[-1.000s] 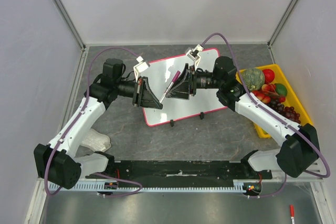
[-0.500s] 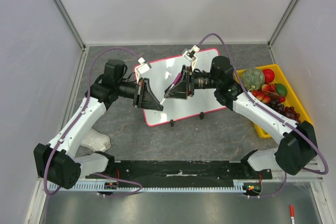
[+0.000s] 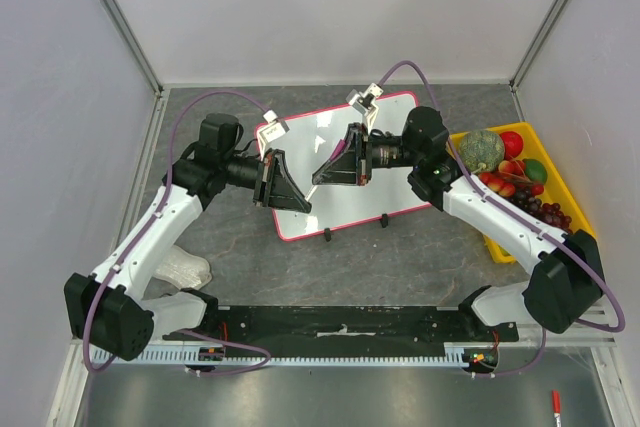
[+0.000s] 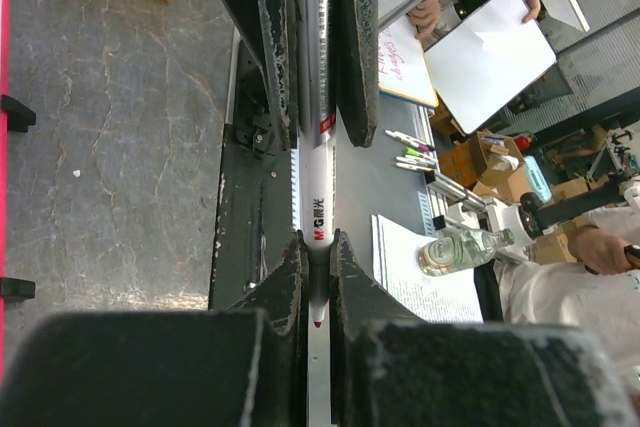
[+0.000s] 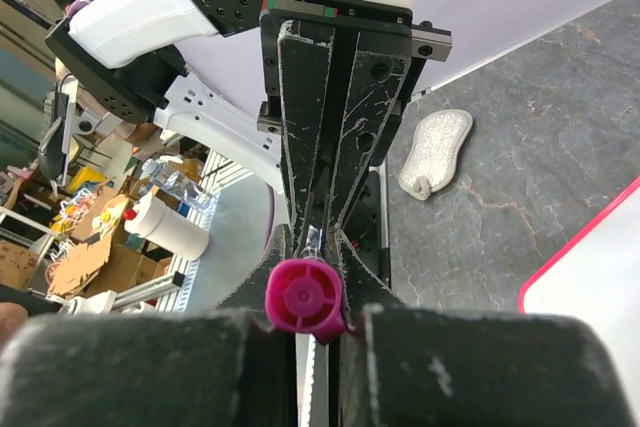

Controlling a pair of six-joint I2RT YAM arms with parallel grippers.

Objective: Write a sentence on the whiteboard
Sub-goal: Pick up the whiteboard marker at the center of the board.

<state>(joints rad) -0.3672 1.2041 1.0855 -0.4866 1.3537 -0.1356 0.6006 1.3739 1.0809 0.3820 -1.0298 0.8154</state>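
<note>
I am looking down at the gray table [image 3: 400, 247], and the whiteboard [image 3: 345, 209] is lying flat and skewed across its middle, nearer the far edge, with its two black clips facing the near edge. A yellow bin [image 3: 548, 144] of fruit is sitting by the table's right edge, just beside the board's right end. Both arms are reaching in over the board's left half, tips facing each other. The left gripper [image 4: 318, 252] is pinching the white barrel of a marker [image 4: 318, 187]. The right gripper [image 5: 317, 247] is pressing together on the barrel below the marker's purple cap [image 5: 304, 297]. The board is lying underneath them.
</note>
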